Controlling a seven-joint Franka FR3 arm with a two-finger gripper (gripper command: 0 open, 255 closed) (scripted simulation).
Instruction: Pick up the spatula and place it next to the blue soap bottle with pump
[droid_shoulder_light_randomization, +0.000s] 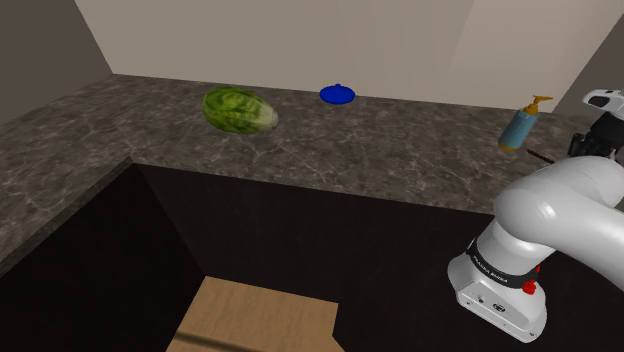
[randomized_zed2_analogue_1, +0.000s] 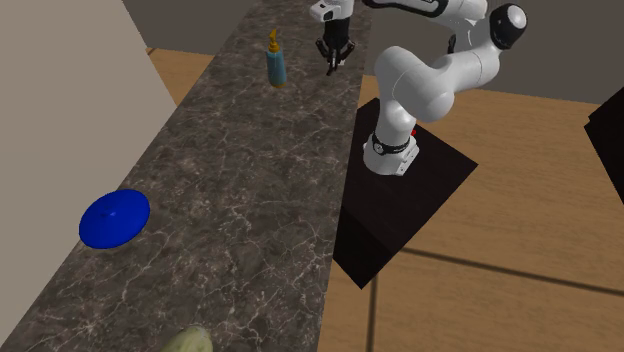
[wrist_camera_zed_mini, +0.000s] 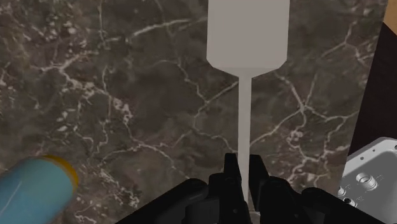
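Observation:
The spatula (wrist_camera_zed_mini: 248, 33) is plain grey, with a broad flat blade and a thin handle. It lies over the dark marbled counter (wrist_camera_zed_mini: 127, 95). My gripper (wrist_camera_zed_mini: 243, 170) is shut on the handle, with the blade pointing away from the fingers. The blue soap bottle (wrist_camera_zed_mini: 32, 191) with an orange pump lies close beside the gripper on one side. In the second exterior view the gripper (randomized_zed2_analogue_1: 331, 62) points down at the counter just right of the upright bottle (randomized_zed2_analogue_1: 276, 65). The shoulder view shows the bottle (droid_shoulder_light_randomization: 517, 128) at the far right of the counter, with the gripper (droid_shoulder_light_randomization: 580, 147) just to its right.
A green melon-like thing (droid_shoulder_light_randomization: 240, 108) and a blue disc (droid_shoulder_light_randomization: 338, 94) sit further along the counter (droid_shoulder_light_randomization: 400, 150). The counter's front edge and my stand (randomized_zed2_analogue_1: 400, 200) are close to the gripper. A beige wall (droid_shoulder_light_randomization: 300, 40) backs the counter.

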